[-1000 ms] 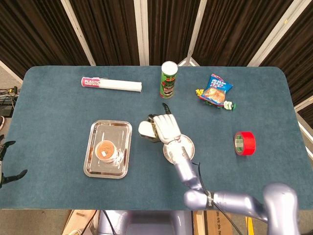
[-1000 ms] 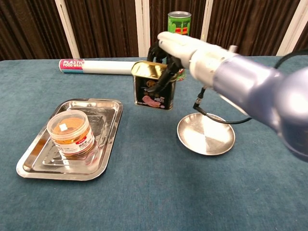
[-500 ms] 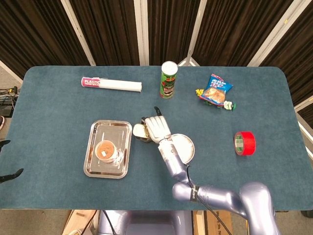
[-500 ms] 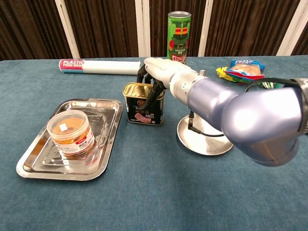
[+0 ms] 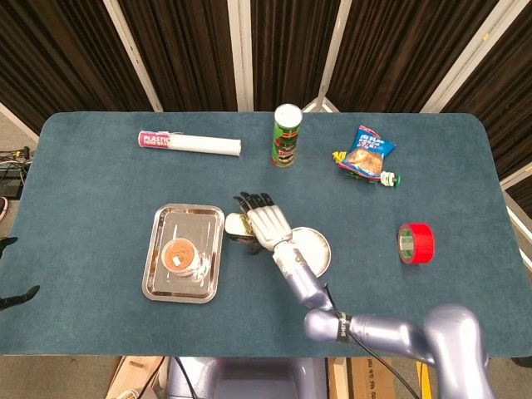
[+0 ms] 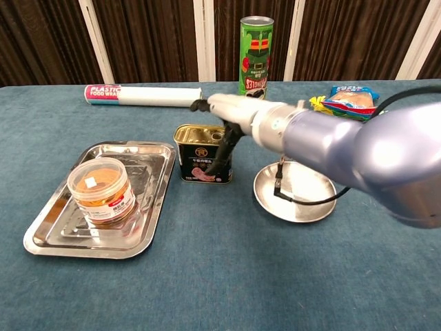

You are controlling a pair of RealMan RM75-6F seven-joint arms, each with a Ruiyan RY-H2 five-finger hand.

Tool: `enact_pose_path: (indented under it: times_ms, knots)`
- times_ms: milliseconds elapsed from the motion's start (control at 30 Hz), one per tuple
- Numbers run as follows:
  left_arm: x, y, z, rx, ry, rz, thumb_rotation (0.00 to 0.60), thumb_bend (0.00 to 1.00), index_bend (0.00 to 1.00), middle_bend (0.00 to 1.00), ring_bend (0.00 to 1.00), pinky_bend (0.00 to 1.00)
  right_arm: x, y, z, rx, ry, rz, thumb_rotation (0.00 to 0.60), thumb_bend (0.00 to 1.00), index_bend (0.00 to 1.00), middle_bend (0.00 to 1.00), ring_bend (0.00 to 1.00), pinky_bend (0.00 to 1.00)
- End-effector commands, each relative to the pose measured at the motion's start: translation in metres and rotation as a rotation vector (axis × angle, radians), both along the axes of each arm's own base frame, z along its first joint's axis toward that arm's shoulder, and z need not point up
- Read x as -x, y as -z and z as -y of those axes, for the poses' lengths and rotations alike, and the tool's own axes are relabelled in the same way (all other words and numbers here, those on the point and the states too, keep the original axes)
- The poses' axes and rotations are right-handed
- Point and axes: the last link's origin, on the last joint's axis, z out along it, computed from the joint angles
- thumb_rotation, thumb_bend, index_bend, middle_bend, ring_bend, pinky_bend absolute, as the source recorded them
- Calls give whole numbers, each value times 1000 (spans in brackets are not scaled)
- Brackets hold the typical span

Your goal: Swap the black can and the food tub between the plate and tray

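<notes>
The table (image 5: 100,191) has a dark teal, felt-like covering and rounded far corners. Behind the table, dark brown pleated curtains (image 5: 191,50) hang across the full width of the scene. White slanted and upright frame bars (image 5: 238,50) stand in front of the curtains, just behind the table's far edge. Left of the table, a strip of light floor (image 5: 10,137) carries black cables. Below the table's near edge, a wooden structure (image 5: 133,378) is partly visible. Lighting is even and diffuse.

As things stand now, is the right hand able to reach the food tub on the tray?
Probably yes. The right hand hovers over the black can, beside the tray. The food tub stands open from above, with nothing between.
</notes>
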Motion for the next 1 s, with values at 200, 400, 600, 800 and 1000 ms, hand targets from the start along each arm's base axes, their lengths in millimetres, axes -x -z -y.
enact_pose_path:
  times_ms: [200,400,600,800,1000]
  knots:
    - [-8,8,-2,52,77,23,600,84,203,0,0,53,99,-136,-46,291,104,27,600,0,0,0,0,0]
    - [-21,26,-14,152,196,104,600,81,190,0,0,54,191,-179,-124,315,180,50,600,0,0,0,0,0]
    - [-64,55,-63,297,334,136,600,56,164,0,0,52,237,-190,-178,325,231,36,600,0,0,0,0,0]
    - [-103,82,-89,427,361,168,600,8,127,0,0,40,243,-196,-180,342,246,26,600,0,0,0,0,0]
    - [-120,106,-94,515,356,181,600,0,120,0,0,40,246,-196,-178,350,259,20,600,0,0,0,0,0]
